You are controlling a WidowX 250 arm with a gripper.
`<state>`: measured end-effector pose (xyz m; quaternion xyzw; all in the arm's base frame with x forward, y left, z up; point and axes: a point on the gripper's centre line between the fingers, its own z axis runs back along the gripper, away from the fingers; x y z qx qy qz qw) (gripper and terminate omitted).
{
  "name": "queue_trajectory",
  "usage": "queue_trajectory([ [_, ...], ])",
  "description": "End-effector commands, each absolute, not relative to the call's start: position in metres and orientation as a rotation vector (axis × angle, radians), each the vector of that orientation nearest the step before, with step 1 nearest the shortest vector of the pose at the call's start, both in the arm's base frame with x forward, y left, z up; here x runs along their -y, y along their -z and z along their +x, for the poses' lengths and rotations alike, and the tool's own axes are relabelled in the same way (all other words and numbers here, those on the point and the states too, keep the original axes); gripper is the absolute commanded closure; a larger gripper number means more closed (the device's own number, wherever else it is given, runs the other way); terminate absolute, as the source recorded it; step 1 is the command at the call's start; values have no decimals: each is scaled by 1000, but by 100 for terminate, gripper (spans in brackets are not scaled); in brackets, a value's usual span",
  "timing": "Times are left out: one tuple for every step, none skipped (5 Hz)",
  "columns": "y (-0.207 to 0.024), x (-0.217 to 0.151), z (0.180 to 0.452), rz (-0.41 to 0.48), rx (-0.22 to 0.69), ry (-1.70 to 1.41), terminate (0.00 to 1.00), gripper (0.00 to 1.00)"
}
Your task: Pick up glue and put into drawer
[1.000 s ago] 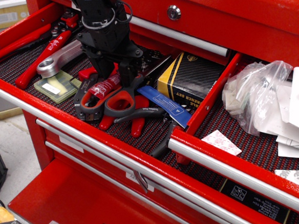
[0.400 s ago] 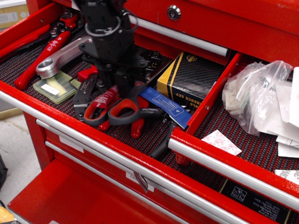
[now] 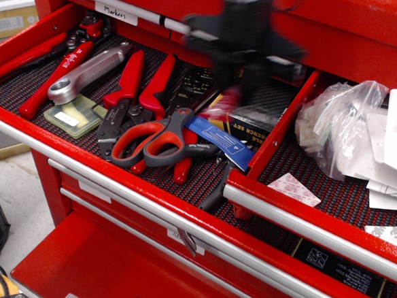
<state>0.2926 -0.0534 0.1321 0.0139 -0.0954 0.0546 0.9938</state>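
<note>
Though motion blur spoils the far part of the view, the nearer tools read clearly:
Scissors [image 3: 151, 140]: red-and-grey, now fully uncovered at the front of the left tool drawer [image 3: 23, 126]; a second ago the arm stood over them
Pliers [image 3: 129, 89]: red-handled, lying just behind the scissors, also in plain view again
Blue card [image 3: 219, 140]: flat beside the scissor blades, leaning toward the black and gold box [image 3: 256, 105]
Glue [image 3: 218, 109]: gone from its spot by the scissors; a red smear under the arm, above the box, is probably it, carried
Gripper [image 3: 224, 89]: has swung up and right, a dark streak; jaws too blurred to tell, likely pinching the bottle
Task meaning: pick seems done, transfer under way
Right drawer [image 3: 332, 192]: open, holding plastic bags and papers; probable target
Hidden: nozzle, label, fingertips, much of the box behind the arm
</note>
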Motion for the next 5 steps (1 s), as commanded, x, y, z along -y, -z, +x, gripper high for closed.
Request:
queue_trajectory([
  [-207, 141, 297, -45, 231, -292, 0, 100],
  [-202, 162, 304, -75, 304, -543, 0, 0],
  [-202, 162, 304, -75, 304, -543, 0, 0],
  [-202, 162, 304, -75, 304, -543, 0, 0],
  [-202, 162, 304, -75, 304, -543, 100, 0],
])
